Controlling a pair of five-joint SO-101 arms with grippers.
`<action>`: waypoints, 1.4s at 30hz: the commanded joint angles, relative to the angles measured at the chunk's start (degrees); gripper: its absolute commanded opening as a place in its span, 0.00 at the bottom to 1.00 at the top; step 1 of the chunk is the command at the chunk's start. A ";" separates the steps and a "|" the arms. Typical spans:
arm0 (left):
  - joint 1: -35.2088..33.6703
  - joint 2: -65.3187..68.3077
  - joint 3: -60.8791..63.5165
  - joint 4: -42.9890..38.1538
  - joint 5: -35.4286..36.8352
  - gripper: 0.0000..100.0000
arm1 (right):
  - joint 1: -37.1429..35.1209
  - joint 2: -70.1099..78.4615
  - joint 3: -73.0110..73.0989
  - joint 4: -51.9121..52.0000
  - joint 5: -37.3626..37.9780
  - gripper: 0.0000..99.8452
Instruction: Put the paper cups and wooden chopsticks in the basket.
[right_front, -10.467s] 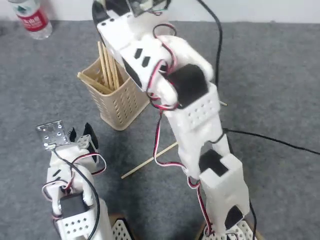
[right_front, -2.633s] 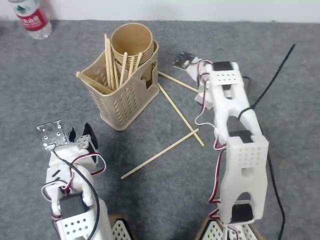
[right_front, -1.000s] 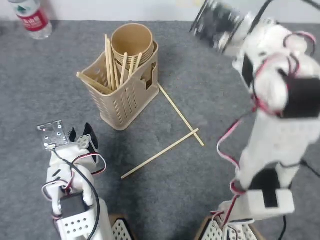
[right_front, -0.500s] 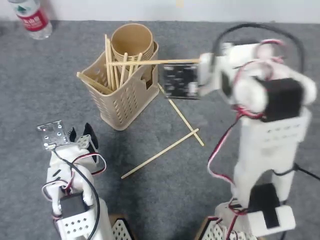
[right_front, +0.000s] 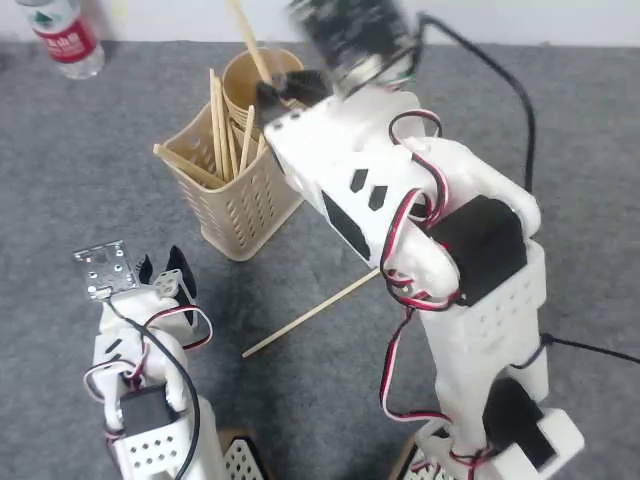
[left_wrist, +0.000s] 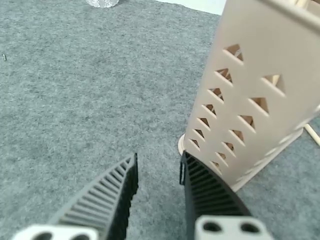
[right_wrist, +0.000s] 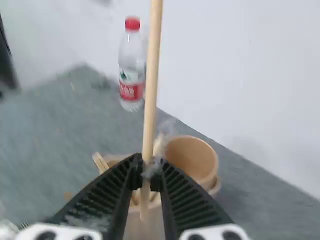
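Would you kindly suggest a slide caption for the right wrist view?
Right gripper shut on a wooden chopstick close to the paper cup, with a plastic bottle by the wall beyond.

Held chopstick (right_front: 250, 42) cut by top edge; floor chopstick (right_front: 310, 314) end hidden under right arm (right_front: 400, 200); bottle (right_front: 62, 38) cropped.

The basket (left_wrist: 260, 75), beige with triangular cut-outs in its wall, stands upright on the grey bench (left_wrist: 75, 75). The left jaws are parted, dark and ribbed, one tip just beside the basket's base; contact cannot be told. A chopstick (left_wrist: 312, 135) end lies by the basket's base on its other side. Well beyond the basket is a clear bottle (left_wrist: 102, 2).
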 joint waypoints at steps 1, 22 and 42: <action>0.26 -0.97 -0.22 -1.05 -0.35 0.13 | -0.57 5.41 0.44 -4.35 -7.38 0.01; 2.64 -0.97 0.31 -1.41 -0.53 0.13 | -6.11 -27.38 82.99 -81.45 10.55 0.01; 2.99 -0.97 0.31 -1.41 -1.93 0.13 | -4.88 5.41 60.66 -81.19 10.99 0.06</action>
